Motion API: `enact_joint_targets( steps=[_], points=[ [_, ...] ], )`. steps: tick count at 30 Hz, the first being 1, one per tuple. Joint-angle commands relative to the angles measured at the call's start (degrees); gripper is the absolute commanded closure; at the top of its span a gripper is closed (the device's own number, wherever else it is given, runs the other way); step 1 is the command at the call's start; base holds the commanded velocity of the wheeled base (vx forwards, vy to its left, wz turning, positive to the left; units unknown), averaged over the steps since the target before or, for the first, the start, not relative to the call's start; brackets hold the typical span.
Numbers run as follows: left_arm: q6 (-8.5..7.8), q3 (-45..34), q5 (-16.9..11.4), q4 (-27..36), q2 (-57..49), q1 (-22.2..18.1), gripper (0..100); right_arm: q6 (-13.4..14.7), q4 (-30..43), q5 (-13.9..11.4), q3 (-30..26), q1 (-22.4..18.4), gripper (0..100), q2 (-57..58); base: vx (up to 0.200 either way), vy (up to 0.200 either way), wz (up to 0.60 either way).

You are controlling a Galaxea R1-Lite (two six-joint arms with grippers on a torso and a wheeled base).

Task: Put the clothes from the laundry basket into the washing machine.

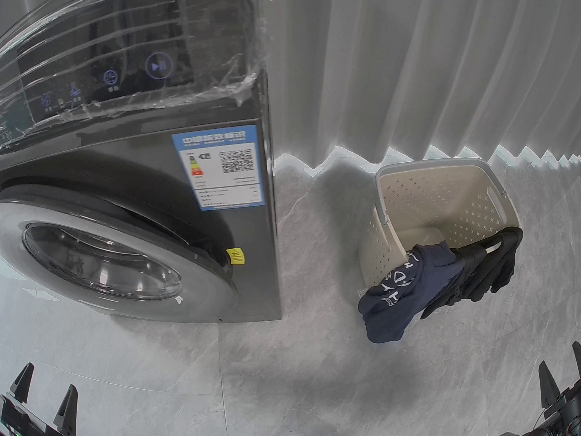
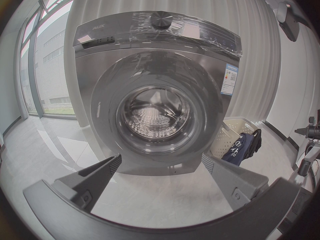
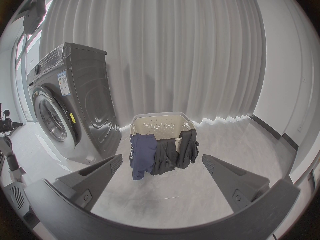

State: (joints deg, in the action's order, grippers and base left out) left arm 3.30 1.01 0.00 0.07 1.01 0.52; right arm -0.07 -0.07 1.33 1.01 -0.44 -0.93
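A grey front-loading washing machine [image 1: 151, 171] stands at the left with its round glass door [image 1: 103, 261] slightly ajar; the door [image 2: 155, 119] faces my left gripper. To its right a cream perforated laundry basket [image 1: 442, 201] sits on the floor. Over its front rim hang a navy garment [image 1: 405, 289] and black clothes [image 1: 484, 267]; the same navy garment [image 3: 142, 154] and two black pieces [image 3: 176, 150] hang toward my right gripper. My left gripper [image 2: 161, 160] stands open, low before the machine. Open too, my right gripper [image 3: 161, 160] faces the basket [image 3: 161, 125] from a distance, holding nothing.
Pale curtains [image 1: 423, 62] hang behind the basket and machine. The marbled grey floor [image 1: 302, 364] stretches between the machine, the basket and both grippers. A window wall [image 2: 43, 67] lies left of the machine. A wall with a dark baseboard [image 3: 273, 130] runs at the right.
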Motion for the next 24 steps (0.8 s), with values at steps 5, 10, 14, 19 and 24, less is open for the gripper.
enact_joint_targets(
  steps=[5, 10, 14, 19, 24],
  points=[
    [0.04, -0.9, 0.0, 0.0, -0.7, 0.0, 0, 0.0, 0.0, 0.0, -1.0, 0.0, 0, 0.9, -0.04, 0.0, 0.0],
    [0.04, -0.9, 0.0, 0.0, -0.7, 0.0, 0, 0.0, 0.0, 0.0, -1.0, 0.0, 0, 0.9, -0.2, 0.0, 0.0],
    [0.04, -0.9, 0.1, 0.0, -0.7, 0.0, 0, 0.0, 0.0, 0.0, -1.0, 0.0, 0, 0.9, -0.2, 0.0, 0.0],
    [0.04, -0.9, 0.1, 0.0, -0.7, 0.0, 0, 0.0, 0.0, 0.0, -1.0, 0.0, 0, 0.9, -0.08, 0.0, 0.0],
    [0.04, -0.9, 0.0, 0.1, -0.7, 0.0, 0, 0.0, 0.0, 0.0, -1.0, 0.0, 0, 0.9, 0.0, 0.12, 0.0]
  ],
)
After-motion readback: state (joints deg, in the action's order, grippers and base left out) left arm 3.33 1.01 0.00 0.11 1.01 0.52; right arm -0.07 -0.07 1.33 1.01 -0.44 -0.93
